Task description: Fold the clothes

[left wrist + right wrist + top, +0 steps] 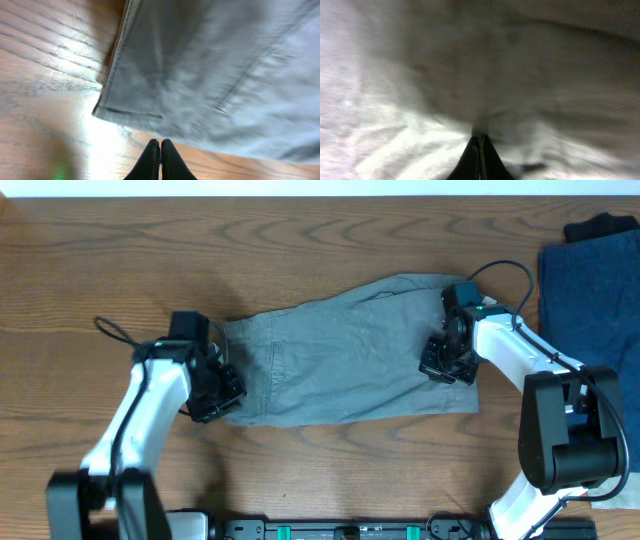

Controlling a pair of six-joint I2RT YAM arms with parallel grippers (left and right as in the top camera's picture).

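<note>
wooden table | grey-khaki shorts flat, centre | dark blue garment, black garment far right

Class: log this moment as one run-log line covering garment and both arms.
grey-khaki cotton shorts: lying flat on wooden table | left gripper: fingers shut, beside shorts' corner | right gripper: fingers shut over shorts' fabric, grip unclear

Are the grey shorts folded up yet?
Not folded small: the shorts lie flat and long across the table. An earlier half-fold: cannot tell.
</note>
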